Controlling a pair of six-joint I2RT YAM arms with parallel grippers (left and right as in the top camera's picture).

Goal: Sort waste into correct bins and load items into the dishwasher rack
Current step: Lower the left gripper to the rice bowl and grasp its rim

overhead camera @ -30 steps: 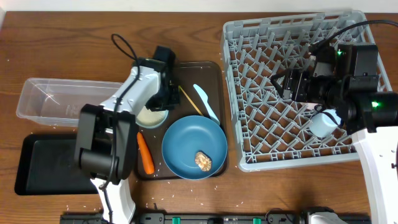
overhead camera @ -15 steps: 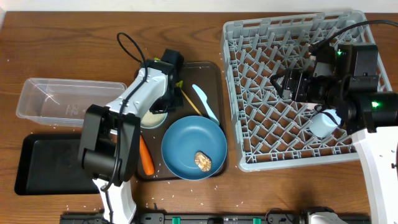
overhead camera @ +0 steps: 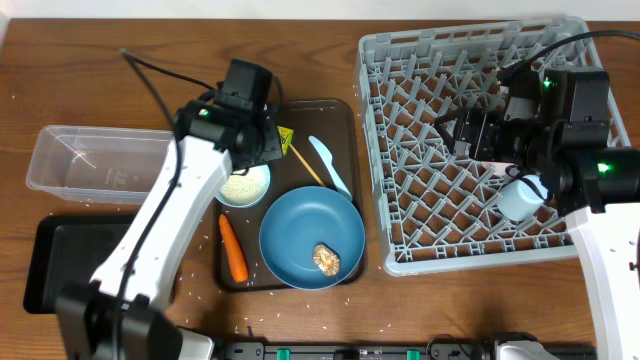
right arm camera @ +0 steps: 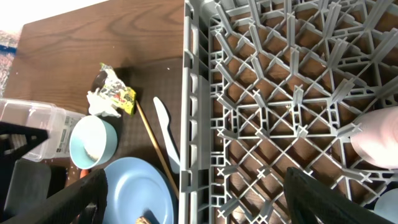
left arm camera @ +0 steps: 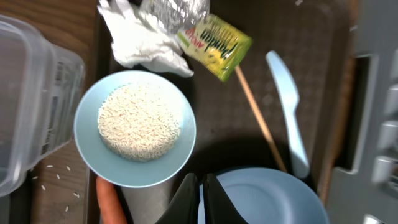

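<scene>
My left gripper (overhead camera: 262, 150) is shut and empty above the brown serving tray (overhead camera: 340, 110); in the left wrist view it (left arm camera: 200, 186) hangs between the pale-blue bowl of rice (left arm camera: 134, 127) and the dark-blue plate (left arm camera: 261, 199). The napkin (left arm camera: 140, 40), foil (left arm camera: 174, 9) and yellow-green wrapper (left arm camera: 216, 46) lie beyond the bowl. The carrot (overhead camera: 233, 247) lies left of the plate (overhead camera: 300, 225), which holds a brown lump (overhead camera: 326, 258). My right gripper (right arm camera: 196, 180) is open over the grey rack (overhead camera: 470, 60). A pale-blue cup (overhead camera: 520, 197) and a pinkish cup (right arm camera: 379, 137) stand in the rack.
The white utensil (overhead camera: 330, 165) and a thin wooden stick (overhead camera: 305, 163) lie on the serving tray. The clear tub (overhead camera: 95, 163) and black tray (overhead camera: 70, 262) sit at the left. Rice grains are scattered on the table near the front edge.
My left arm has pulled up and away from the bowl, which is still partly hidden in the overhead view. The right arm has not moved.
</scene>
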